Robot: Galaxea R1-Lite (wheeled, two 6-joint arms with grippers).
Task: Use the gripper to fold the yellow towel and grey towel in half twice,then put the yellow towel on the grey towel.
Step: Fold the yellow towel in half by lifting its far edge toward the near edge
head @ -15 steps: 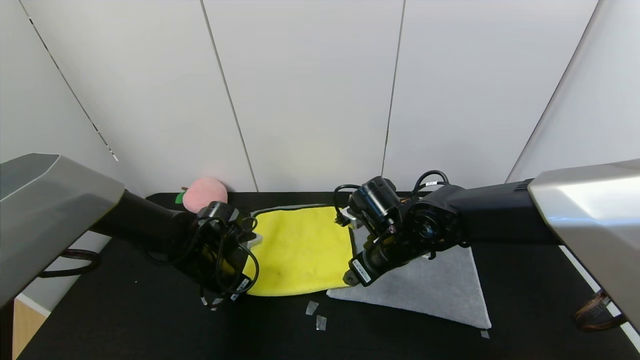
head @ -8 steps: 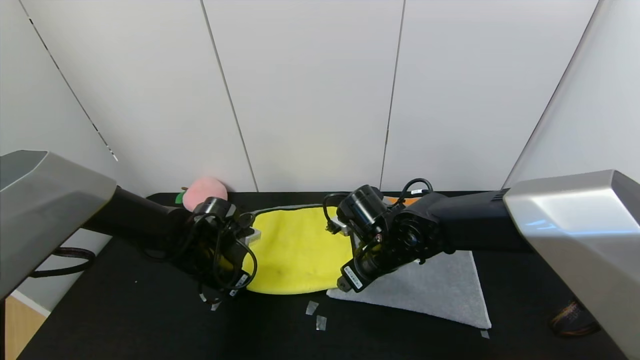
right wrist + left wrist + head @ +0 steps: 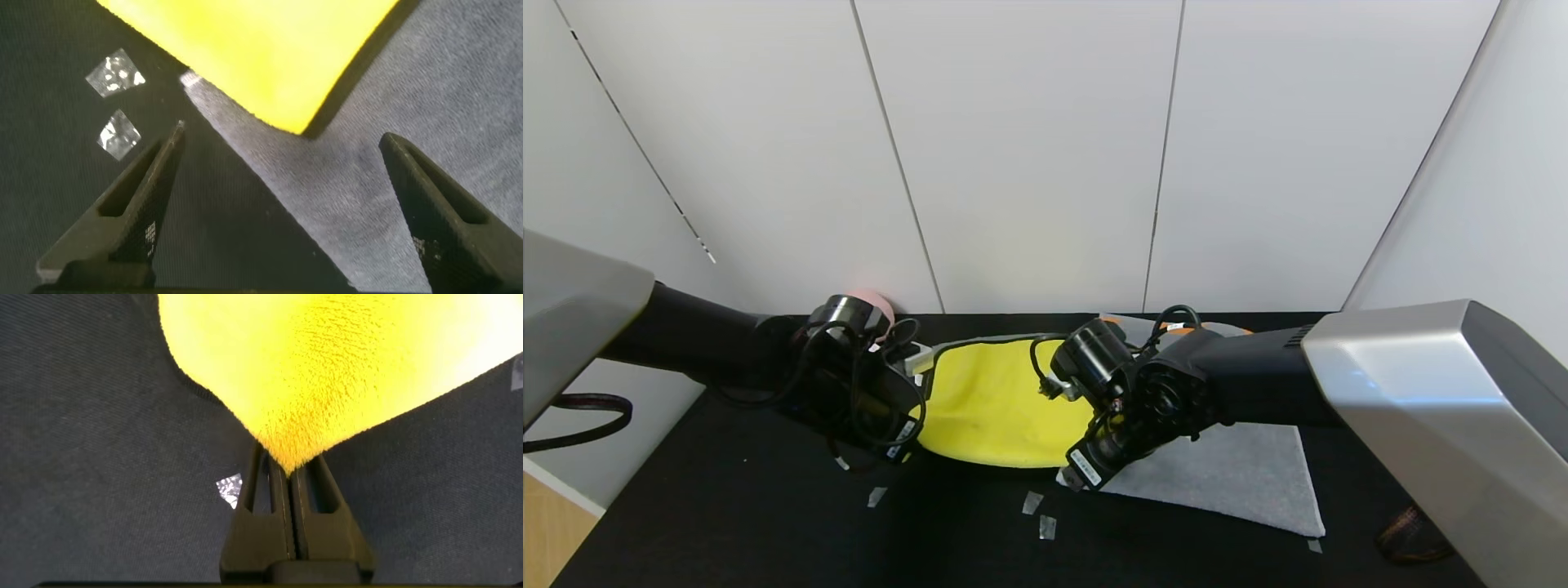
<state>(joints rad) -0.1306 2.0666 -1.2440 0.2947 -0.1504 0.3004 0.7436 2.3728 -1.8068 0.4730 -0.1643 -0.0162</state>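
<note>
Yellow towel (image 3: 996, 400): centre of the head view, lying partly on the black table (image 3: 727, 523), its right corner overlapping the grey towel (image 3: 1225, 474). Its left corner is pinched and raised off the surface; the near edge bows in a curve, so the cloth is not flat.

Grey towel: lower right of centre, spread flat, an orange band just showing at its far end behind the right arm.

Left claw (image 3: 282, 469): clamped tight on the yellow corner, 2 jaws pressed together with plush bunched over the tips. Sits left of centre in the head view.

Right claw (image 3: 282, 143): jaws wide apart, holding nothing, straddling the yellow towel's right corner where it rests on grey cloth.

Risks, as I judge them:
- Closing here could catch grey pile along with the yellow corner, because the 2 layers touch; both towels would then drag together.
- With only 1 corner lifted, the fold may skew or the cloth may slip from the small pinch.

Room: the back wall stands close behind the towels, and a pink peach toy (image 3: 876, 298) sits at the far left behind the left wrist. Open table lies toward the bottom of the frame, bare but for a few tape scraps (image 3: 1039, 514).
</note>
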